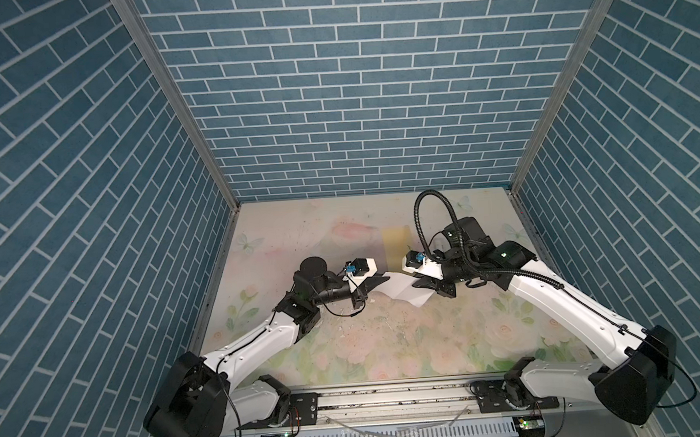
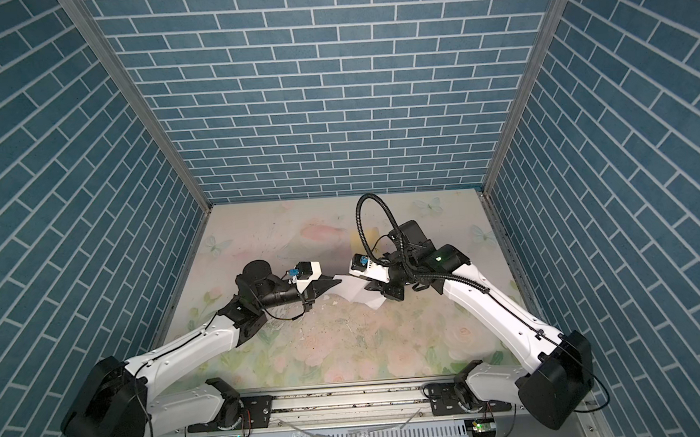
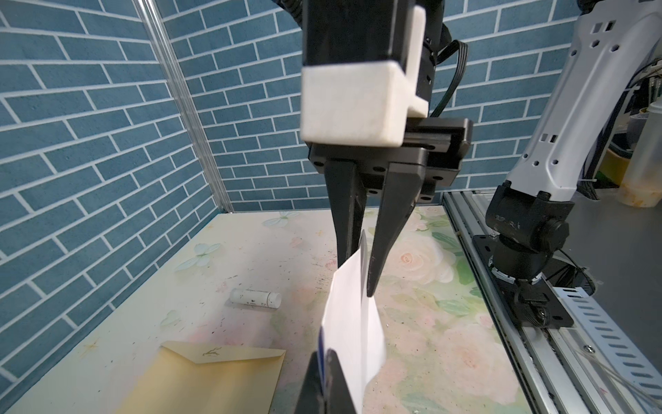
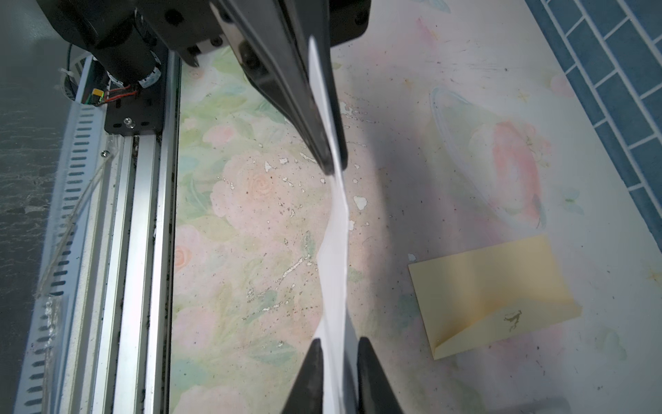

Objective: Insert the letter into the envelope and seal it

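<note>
Left gripper (image 1: 382, 279): Shut tight on the left end of the letter (image 1: 398, 289). In the right wrist view its two fingers (image 4: 315, 143) press together on the paper.

Right gripper (image 1: 417, 284): Its jaws are a little way apart, with the right end of the letter between them. I think they do not squeeze the paper, but the close view is too blurry to be sure.

Letter: White and folded, up in the air over the middle of the table (image 1: 347, 344). It goes from one gripper to the other and bends a bit on the way. A dark blue edge shows in the left wrist view (image 3: 353, 312).

Envelope (image 1: 395, 243): Yellow, lying flat on the table. It is farther back than the two grippers and does not touch the letter. Its pointed flap with the small dark mark is folded down (image 4: 490, 294).

Glue stick (image 3: 255, 298): A small white tube lying on its side on the table, near the envelope but not touching it.
</note>
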